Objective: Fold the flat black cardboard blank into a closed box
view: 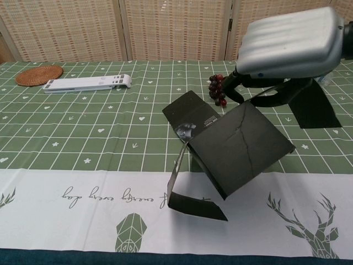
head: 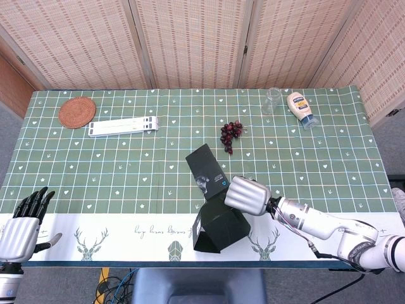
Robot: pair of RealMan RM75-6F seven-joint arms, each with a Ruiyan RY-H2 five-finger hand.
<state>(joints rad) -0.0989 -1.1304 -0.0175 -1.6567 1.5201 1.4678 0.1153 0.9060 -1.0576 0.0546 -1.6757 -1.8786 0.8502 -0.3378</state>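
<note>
While our right hand (view: 287, 47) grips the box (view: 238, 146), its body is formed but flaps hang open; left hand (head: 22, 221) idles, empty, fingers apart

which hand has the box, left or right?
The right hand grips the half-folded black cardboard box; the left hand sits open at the table's near-left edge.
</note>
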